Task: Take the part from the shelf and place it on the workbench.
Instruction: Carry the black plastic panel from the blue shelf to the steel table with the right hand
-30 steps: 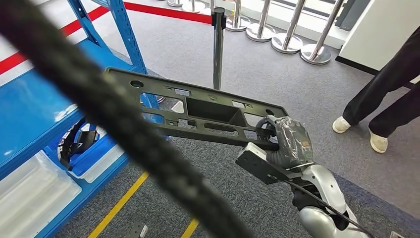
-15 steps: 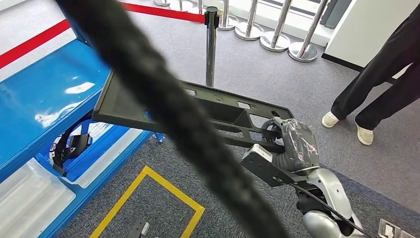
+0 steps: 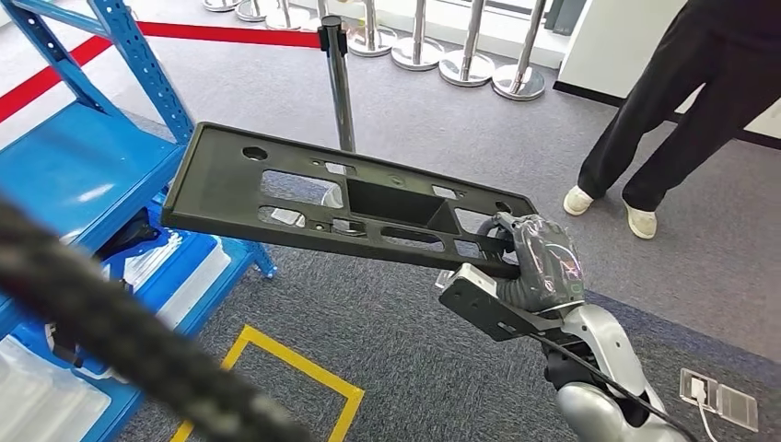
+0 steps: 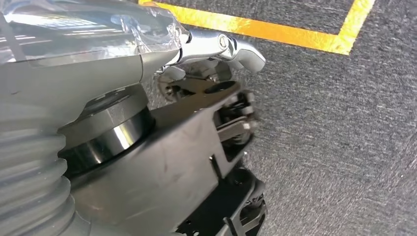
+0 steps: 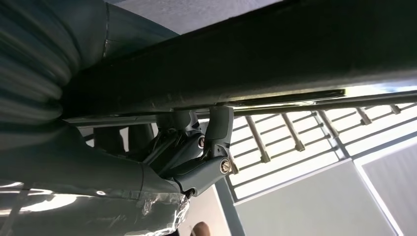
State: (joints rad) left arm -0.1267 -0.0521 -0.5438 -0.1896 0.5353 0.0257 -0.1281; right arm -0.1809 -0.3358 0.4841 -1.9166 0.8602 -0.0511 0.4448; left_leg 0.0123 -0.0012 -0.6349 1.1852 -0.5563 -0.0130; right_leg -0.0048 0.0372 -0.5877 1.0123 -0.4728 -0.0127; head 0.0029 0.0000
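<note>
The right hand has its fingers curled around the near edge of the part, a long, flat black panel with several cut-out slots and a recessed boxy section near its middle. The part is held roughly level in the air, reaching away to the robot's left over the grey carpet, its far end beside the blue shelf. The left hand hangs low above the carpet and a yellow floor line; its fingers hold nothing, though I cannot tell how far they are curled. Beyond the part stands a chrome stanchion with a red belt. A person's dark trouser legs and pale shoes stand further right.
</note>
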